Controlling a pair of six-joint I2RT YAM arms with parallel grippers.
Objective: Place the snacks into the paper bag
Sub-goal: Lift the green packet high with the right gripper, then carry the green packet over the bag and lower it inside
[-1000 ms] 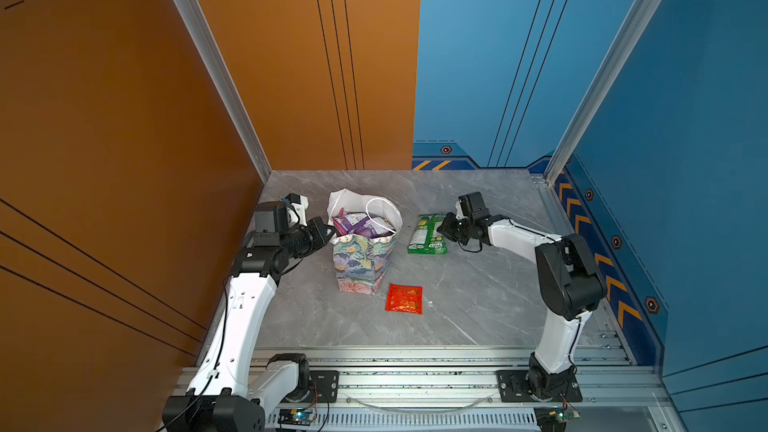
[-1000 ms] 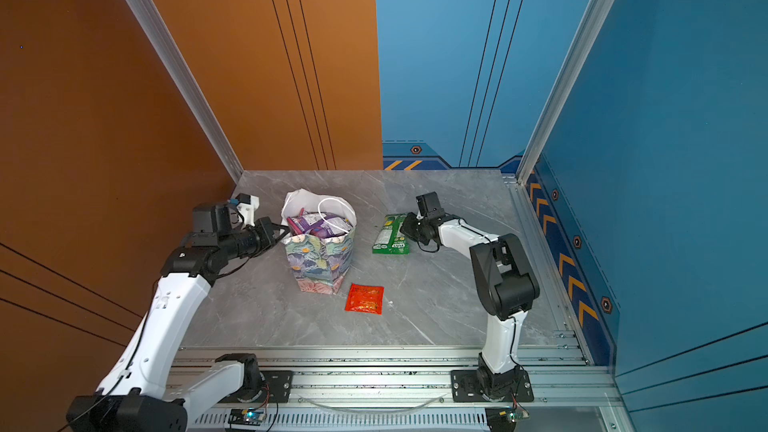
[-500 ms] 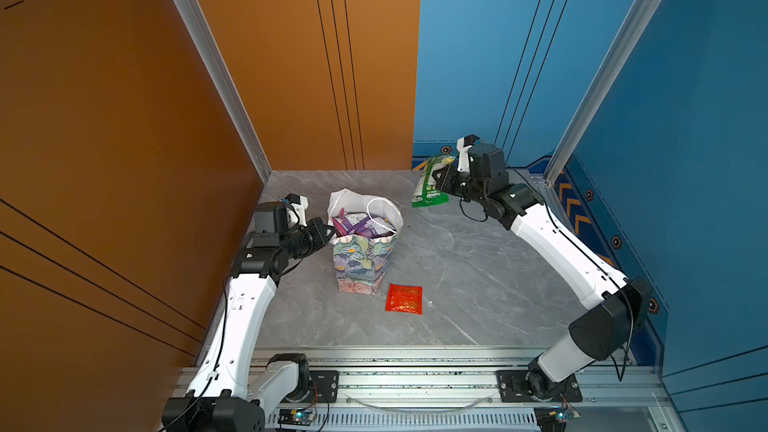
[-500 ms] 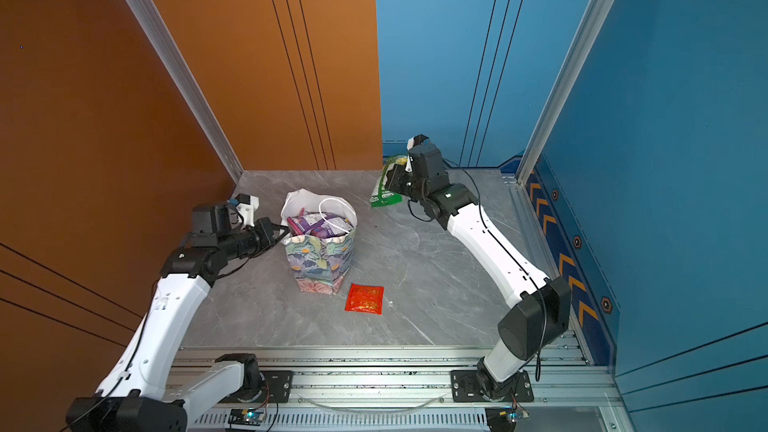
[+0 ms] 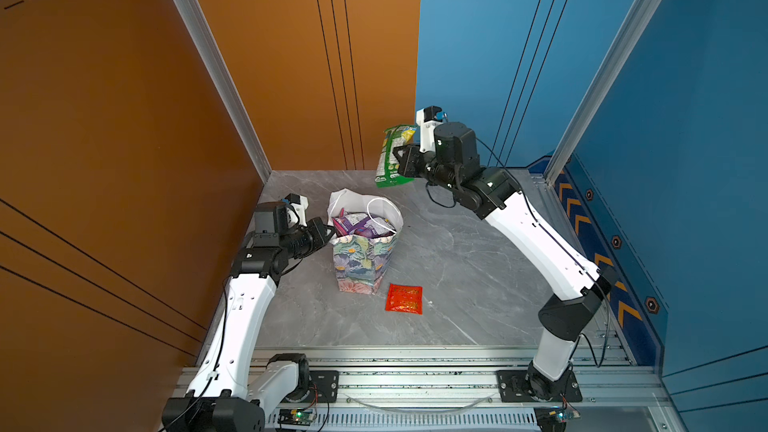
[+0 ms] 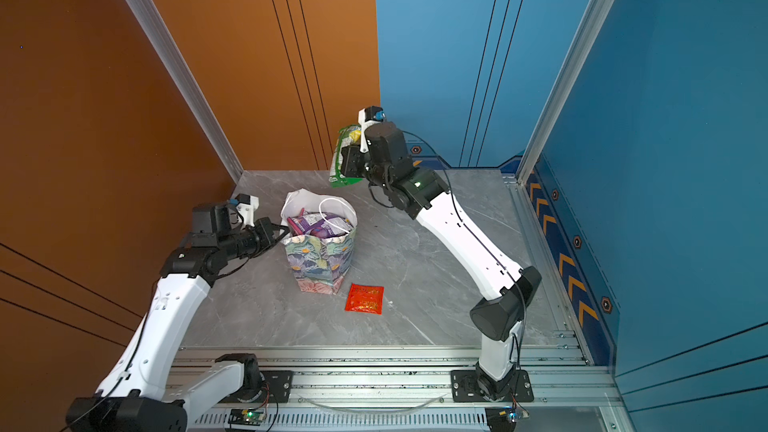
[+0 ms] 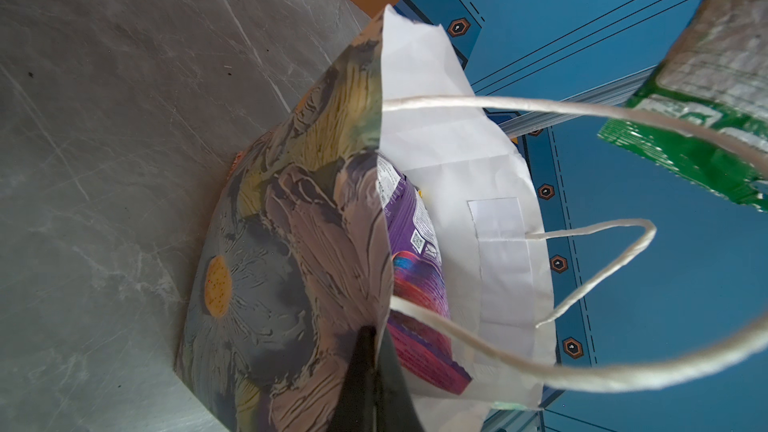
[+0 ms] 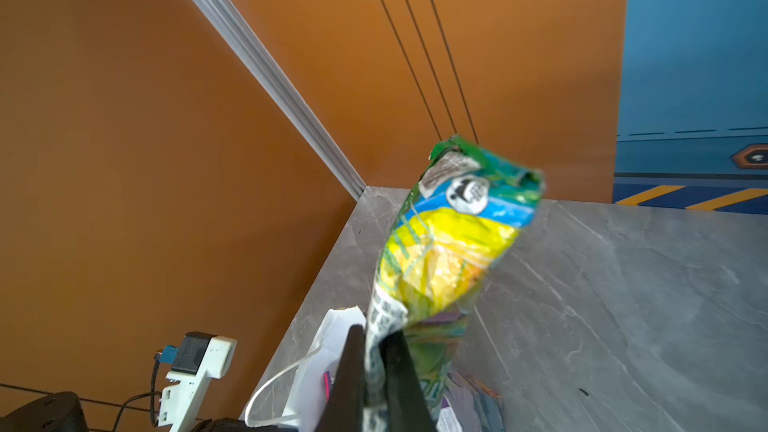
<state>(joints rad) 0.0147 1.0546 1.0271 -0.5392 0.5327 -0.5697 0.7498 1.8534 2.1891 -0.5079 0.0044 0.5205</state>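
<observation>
Right wrist: right pincer [image 8: 374, 340] clamped green snack packet [image 8: 449, 251] aloft; left wrist: left pincer [image 7: 376, 338] pinched paper bag [image 7: 291, 222] rim.

glossy crinkled green foil packet [image 5: 391, 157], matt paper bag [image 5: 360, 261], glossy red packet [image 5: 404, 298], smooth marbled tabletop [image 5: 461, 272]

Bright, even light, soft shadows. The shiny green and yellow snack packet [image 8: 449, 251] looks blurry up close; both top views are sharp.
</observation>
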